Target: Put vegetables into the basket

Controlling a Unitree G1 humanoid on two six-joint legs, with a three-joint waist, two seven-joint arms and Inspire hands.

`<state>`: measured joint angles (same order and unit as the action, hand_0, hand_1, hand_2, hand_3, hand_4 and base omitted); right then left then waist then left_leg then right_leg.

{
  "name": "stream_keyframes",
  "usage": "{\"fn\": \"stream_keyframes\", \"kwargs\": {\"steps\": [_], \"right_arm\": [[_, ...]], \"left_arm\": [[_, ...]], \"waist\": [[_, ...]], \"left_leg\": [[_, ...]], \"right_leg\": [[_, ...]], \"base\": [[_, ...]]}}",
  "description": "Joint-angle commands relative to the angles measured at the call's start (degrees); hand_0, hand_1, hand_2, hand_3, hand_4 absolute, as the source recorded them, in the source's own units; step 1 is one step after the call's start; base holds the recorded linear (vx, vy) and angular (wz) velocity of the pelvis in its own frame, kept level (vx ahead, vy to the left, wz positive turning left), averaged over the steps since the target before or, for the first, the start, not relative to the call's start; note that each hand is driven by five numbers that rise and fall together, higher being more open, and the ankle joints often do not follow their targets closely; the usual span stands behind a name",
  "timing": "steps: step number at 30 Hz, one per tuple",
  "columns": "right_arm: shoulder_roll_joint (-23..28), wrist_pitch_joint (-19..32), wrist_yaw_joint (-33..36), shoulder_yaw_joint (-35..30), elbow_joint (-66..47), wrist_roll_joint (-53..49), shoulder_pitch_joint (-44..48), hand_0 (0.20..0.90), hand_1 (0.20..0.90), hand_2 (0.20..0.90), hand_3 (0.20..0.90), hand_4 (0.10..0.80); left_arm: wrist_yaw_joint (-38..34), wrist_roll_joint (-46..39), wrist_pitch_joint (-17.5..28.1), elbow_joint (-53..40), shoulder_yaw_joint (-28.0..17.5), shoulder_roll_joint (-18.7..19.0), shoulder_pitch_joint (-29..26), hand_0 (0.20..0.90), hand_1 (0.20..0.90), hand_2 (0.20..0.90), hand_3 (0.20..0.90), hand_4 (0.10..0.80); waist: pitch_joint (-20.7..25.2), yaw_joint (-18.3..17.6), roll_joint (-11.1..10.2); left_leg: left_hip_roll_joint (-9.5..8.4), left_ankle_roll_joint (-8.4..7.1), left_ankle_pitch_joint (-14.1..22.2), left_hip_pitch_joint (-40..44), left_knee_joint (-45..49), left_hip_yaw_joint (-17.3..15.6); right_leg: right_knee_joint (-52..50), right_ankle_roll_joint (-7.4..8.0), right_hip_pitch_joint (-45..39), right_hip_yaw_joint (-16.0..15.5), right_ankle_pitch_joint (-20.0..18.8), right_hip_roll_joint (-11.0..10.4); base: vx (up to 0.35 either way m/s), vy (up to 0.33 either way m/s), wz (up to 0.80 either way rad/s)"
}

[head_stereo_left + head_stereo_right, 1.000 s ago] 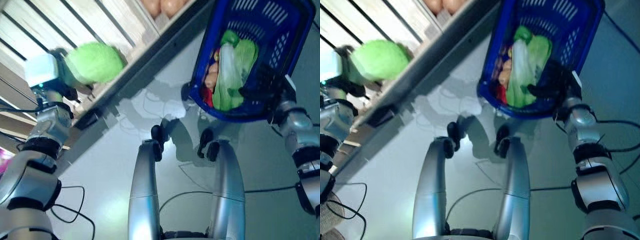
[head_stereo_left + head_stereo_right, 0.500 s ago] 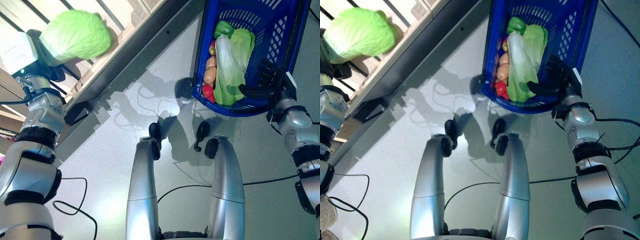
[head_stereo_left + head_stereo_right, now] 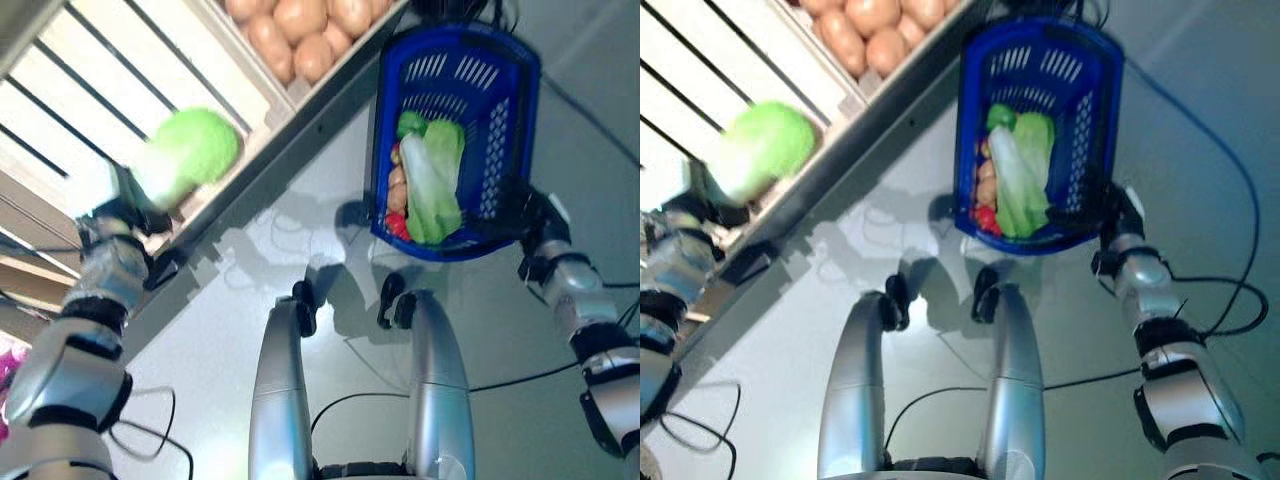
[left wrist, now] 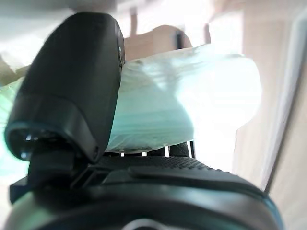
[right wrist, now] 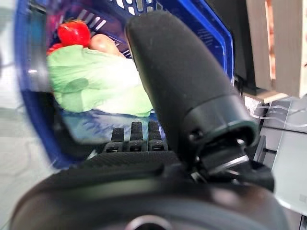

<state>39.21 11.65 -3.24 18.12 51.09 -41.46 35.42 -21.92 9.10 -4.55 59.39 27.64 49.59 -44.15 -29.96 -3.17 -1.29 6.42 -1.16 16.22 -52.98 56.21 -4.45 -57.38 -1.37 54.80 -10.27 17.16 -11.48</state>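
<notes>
Since a second ago the view has swung back, bringing potatoes (image 3: pixel 300 30) into sight. Nearest, the left hand (image 4: pixel 72 96) curls round a cabbage (image 3: pixel 190 155) over the shelf (image 3: pixel 270 110), still resting on the slats. Farther right, the right hand (image 5: pixel 182 96) is spread open over the blue basket (image 3: pixel 510 120), clasping nothing.

Bright overhead light throws hard shadows and a glare patch on the floor (image 3: pixel 330 290). Motion blur smears the left hand (image 3: pixel 120 195) and its cabbage (image 3: pixel 190 155); its wrist view is washed out.

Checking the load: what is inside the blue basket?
Inside the blue basket: a leafy cabbage, a green pepper, potatoes and a red tomato. Anything beneath the leaves is hidden.
</notes>
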Motion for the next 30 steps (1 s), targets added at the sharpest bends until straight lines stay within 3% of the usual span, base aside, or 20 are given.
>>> {"fn": "stream_keyframes", "kwargs": {"steps": [1, 10, 16, 25, 30], "right_arm": [[0.7, 5.8, -0.8, -6.8, -5.3, -3.4, -1.9, 0.900, 0.900, 0.900, 0.900, 0.800], [-8.0, 5.4, -0.9, -8.8, -16.7, -4.5, -12.9, 0.900, 0.900, 0.900, 0.900, 0.800], [-13.0, 4.7, -2.8, -9.6, -24.1, -3.8, -21.1, 0.900, 0.900, 0.900, 0.900, 0.800], [-19.7, 1.5, -5.2, -8.1, -31.5, -6.4, -29.0, 0.900, 0.900, 0.900, 0.900, 0.800], [-23.4, -0.9, -8.4, -4.8, -34.6, -8.3, -30.0, 0.900, 0.900, 0.900, 0.900, 0.800]], "left_arm": [[-0.8, -1.1, 2.2, 1.5, -4.5, 2.1, 3.8, 0.300, 0.300, 0.300, 0.300, 0.400], [-0.7, -10.7, 8.6, -6.9, -14.8, -3.0, 15.9, 0.300, 0.300, 0.300, 0.300, 0.400], [-2.5, -13.9, 13.7, -15.5, -20.2, -9.5, 24.7, 0.300, 0.300, 0.300, 0.300, 0.400], [-1.9, -13.3, 17.7, -26.9, -23.3, -13.4, 31.9, 0.300, 0.300, 0.300, 0.300, 0.400], [-2.1, -12.4, 19.1, -32.9, -22.7, -14.5, 31.8, 0.300, 0.300, 0.300, 0.300, 0.400]], "waist": [[0.9, 1.1, 2.3], [6.2, 0.9, 1.6], [10.8, 1.3, 2.3], [17.9, 1.7, 3.4], [20.7, 1.8, 3.4]], "left_leg": [[-0.64, 0.58, -1.2, 12.1, -9.7, -5.2], [-2.75, 0.91, -3.6, 27.6, -20.7, -5.2], [-3.96, 0.75, -6.1, 38.7, -31.0, -5.3], [-5.26, 0.77, -9.2, 51.6, -44.9, -5.3], [-5.83, 0.94, -11.2, 56.2, -52.0, -4.9]], "right_leg": [[8.3, -0.43, -13.7, -1.4, -0.9, 1.1], [19.9, -0.45, -29.8, -2.9, -2.1, 1.1], [31.2, 0.08, -42.0, -4.7, -3.7, 2.1], [46.0, 1.51, -55.7, -6.4, -7.1, 4.0], [51.5, 2.46, -59.7, -6.8, -9.5, 4.8]], "base": [[0.106, -0.018, 0.01], [0.120, 0.002, -0.05], [0.144, 0.006, 0.01], [0.128, -0.019, -0.02], [0.020, -0.036, 0.02]]}}
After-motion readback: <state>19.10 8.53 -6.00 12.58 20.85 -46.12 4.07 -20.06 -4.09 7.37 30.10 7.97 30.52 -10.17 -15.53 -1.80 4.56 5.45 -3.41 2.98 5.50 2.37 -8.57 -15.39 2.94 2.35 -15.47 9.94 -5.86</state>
